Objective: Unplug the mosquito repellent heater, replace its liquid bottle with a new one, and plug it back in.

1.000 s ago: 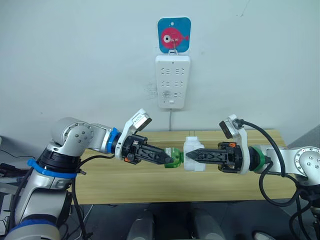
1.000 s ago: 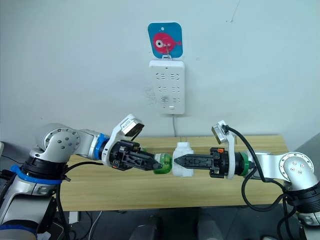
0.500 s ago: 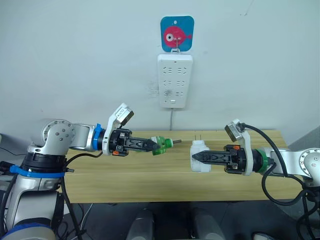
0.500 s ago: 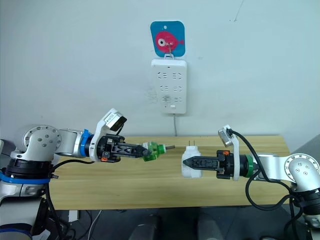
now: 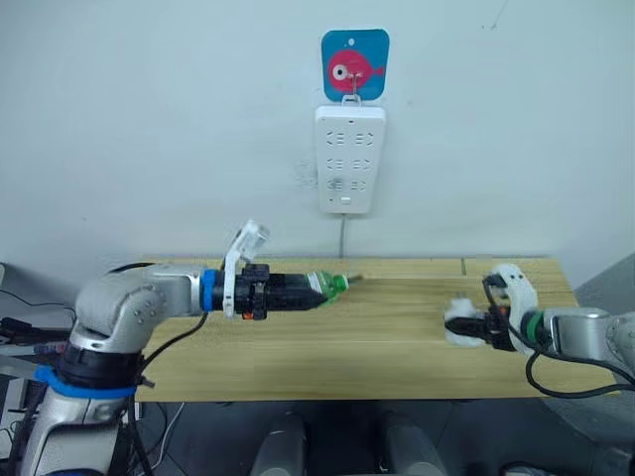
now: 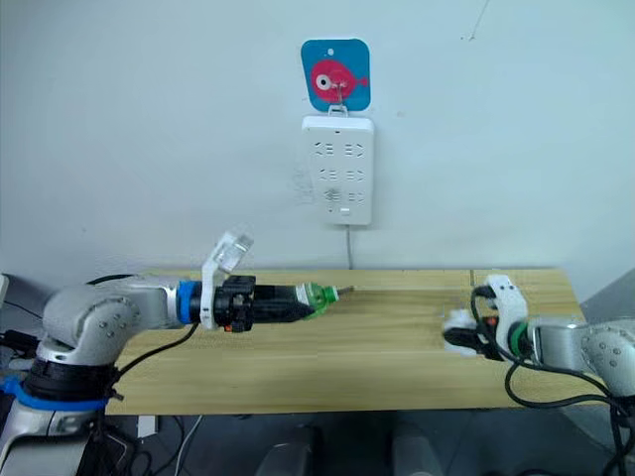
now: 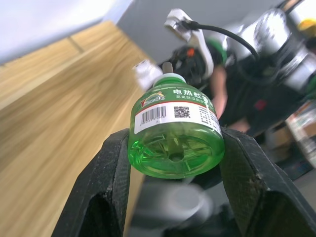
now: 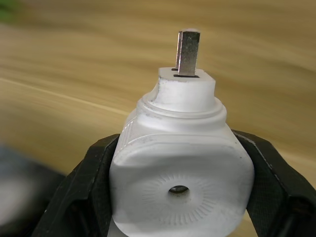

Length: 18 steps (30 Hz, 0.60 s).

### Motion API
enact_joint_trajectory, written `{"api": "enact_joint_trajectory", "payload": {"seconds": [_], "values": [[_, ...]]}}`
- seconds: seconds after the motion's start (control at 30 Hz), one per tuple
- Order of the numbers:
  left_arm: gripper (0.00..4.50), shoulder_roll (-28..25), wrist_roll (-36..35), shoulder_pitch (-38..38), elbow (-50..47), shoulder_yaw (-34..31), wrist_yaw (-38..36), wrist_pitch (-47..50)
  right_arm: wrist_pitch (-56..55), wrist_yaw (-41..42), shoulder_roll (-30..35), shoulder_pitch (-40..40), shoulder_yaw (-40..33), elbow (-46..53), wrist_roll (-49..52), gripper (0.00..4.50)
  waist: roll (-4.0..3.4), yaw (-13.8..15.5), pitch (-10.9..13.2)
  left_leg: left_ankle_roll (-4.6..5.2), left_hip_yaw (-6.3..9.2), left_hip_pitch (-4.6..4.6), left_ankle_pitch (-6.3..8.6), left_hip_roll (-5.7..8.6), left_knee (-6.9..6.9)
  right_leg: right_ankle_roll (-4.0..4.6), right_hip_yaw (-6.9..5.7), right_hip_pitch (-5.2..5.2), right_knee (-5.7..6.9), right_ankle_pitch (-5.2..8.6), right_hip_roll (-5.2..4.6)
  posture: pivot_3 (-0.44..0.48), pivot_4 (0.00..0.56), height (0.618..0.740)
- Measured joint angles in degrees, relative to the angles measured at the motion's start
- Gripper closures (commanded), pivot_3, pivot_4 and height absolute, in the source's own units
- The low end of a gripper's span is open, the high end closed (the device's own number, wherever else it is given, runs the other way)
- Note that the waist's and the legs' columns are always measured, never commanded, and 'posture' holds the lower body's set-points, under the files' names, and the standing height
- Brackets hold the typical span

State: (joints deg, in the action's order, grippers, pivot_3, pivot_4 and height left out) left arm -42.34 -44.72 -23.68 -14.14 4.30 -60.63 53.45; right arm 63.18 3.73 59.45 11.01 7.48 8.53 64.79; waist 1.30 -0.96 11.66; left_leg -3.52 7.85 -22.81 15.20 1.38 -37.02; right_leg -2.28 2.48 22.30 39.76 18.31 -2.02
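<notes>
One green liquid bottle (image 7: 174, 136), one mosquito repellent heater (image 8: 178, 168), one wall power strip (image 5: 349, 159), one fish sticker (image 5: 354, 63).

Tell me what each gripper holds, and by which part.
Left gripper: green liquid bottle, by its sides near the base. Right gripper: mosquito repellent heater, by its body's sides, prongs free.

Two arms over a wooden table (image 6: 377, 347), well apart.
Left gripper (image 6: 310, 300) clamped on a green bottle (image 6: 316, 297) above the table; right gripper (image 6: 458, 332) closed around the white heater (image 6: 457, 321) near the far right; power strip (image 6: 338, 169) on the wall under a fish hook (image 6: 335, 75).
</notes>
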Motion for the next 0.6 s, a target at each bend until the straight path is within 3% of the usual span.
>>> {"api": "enact_joint_trajectory", "payload": {"seconds": [0.3, 0.6], "values": [[2.27, 5.81, 13.89, 4.28, -0.64, 2.37, 0.94, -22.76, 0.12, 7.37, -4.72, 4.67, 5.05, -7.47, -20.82, 1.5, -0.03, 0.0, 0.24, 0.02, -0.04, 0.03, 0.01, -0.01, 0.01, 0.0, 0.0, -0.01, 0.02, -0.01, 0.01, 0.088, 0.214, 0.732], [2.27, 8.53, 19.21, 7.67, 0.79, 2.69, 1.4, -32.39, 2.84, 12.74, -9.64, 7.25, 4.71, -11.52, -28.74, 1.5, -0.14, 0.9, 0.47, 0.03, -0.02, 0.01, 0.01, 0.05, -0.04, -0.01, -0.01, -0.02, 0.04, -0.01, 0.0, 0.09, 0.217, 0.732]]}}
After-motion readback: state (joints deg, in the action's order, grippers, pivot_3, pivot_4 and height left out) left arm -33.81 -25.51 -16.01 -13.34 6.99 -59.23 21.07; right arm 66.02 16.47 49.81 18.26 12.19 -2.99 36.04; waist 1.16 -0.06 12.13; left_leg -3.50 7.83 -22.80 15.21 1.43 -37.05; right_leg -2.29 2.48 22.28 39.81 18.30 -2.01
